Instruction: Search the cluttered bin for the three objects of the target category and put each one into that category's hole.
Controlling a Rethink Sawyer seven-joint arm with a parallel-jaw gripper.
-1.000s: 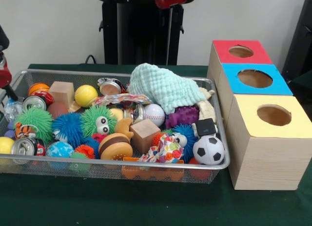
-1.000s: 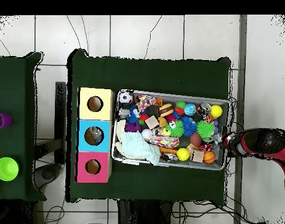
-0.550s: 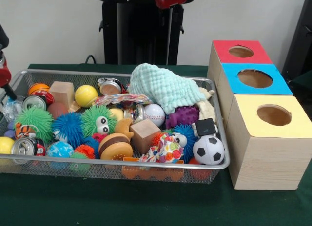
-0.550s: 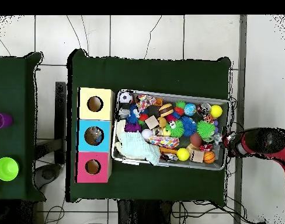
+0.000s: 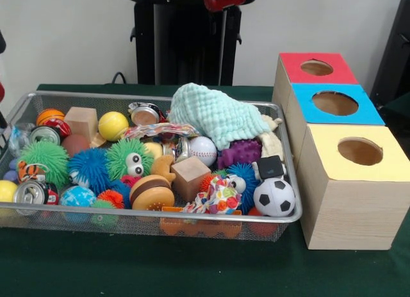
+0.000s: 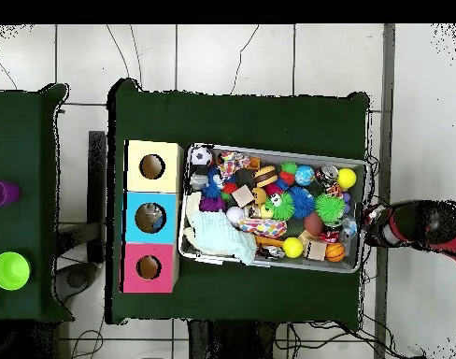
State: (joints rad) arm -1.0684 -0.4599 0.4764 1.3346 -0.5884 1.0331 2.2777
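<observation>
Green cloth covers the table [image 5: 192, 271], and on it we've got a wire bin [image 5: 192, 215] stuffed with toys, plus three wooden boxes lined up just beside it — red [image 5: 317, 68], blue [image 5: 335, 104] and yellow [image 5: 360, 151] tops, each with a round hole. Up front in the bin we can see a soccer ball [image 5: 274, 197], a wooden cube [image 5: 190, 176] and a burger toy [image 5: 151, 191]; toward the back there's a yellow ball [image 5: 113, 125] and a mint cloth [image 5: 214, 115] draped over the pile, with a baseball [image 5: 203, 150] just below it. Spiky balls in green [image 5: 43, 160] and blue [image 5: 88, 167] sit at the end away from the boxes, next to a couple of cans [image 5: 31, 192]. From overhead, the arm [image 6: 423, 225] is off the table's edge, past the bin's end farthest from the boxes, with the gripper [image 6: 370, 221] right by the rim — we can't tell whether its jaws are parted or closed. Nothing's in the holes that we can make out, though the blue one looks cluttered from above.
</observation>
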